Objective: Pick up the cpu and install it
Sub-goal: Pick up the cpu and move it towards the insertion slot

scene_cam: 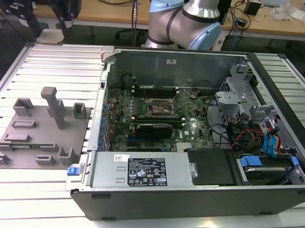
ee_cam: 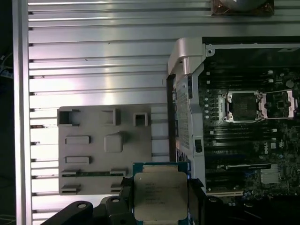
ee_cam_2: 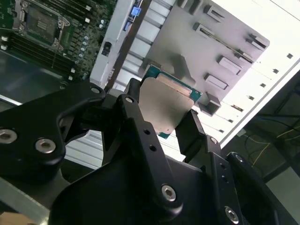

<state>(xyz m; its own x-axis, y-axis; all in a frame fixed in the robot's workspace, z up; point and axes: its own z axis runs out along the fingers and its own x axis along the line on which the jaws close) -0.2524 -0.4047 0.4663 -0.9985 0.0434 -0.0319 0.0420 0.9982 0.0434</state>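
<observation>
cpu (ee_cam_2: 172,96) tight between gripper (ee_cam_2: 161,108) jaws

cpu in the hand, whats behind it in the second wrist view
Behind the cpu, gripped by the hand, lies the grey plastic tray on the slatted metal table. The chip covers part of the tray, so that patch cannot be seen.

**Open case and grey tray sharing a ribbed worktop**

A ribbed metal worktop (scene_cam: 49,55) is carrying an open computer case (scene_cam: 189,200), which is lying on its side with its green board (scene_cam: 122,110) facing up. A grey tray (scene_cam: 39,132) with upright blocks is resting just beside the case, on the exterior view's left. Inside the case, a labelled metal box (scene_cam: 145,171) is sitting along the wall nearest the exterior camera. Red and orange cables (scene_cam: 242,134) are trailing towards blue clips (scene_cam: 251,160). Wooden desks (scene_cam: 111,12) are standing behind the worktop, strewn with black cords.
</observation>
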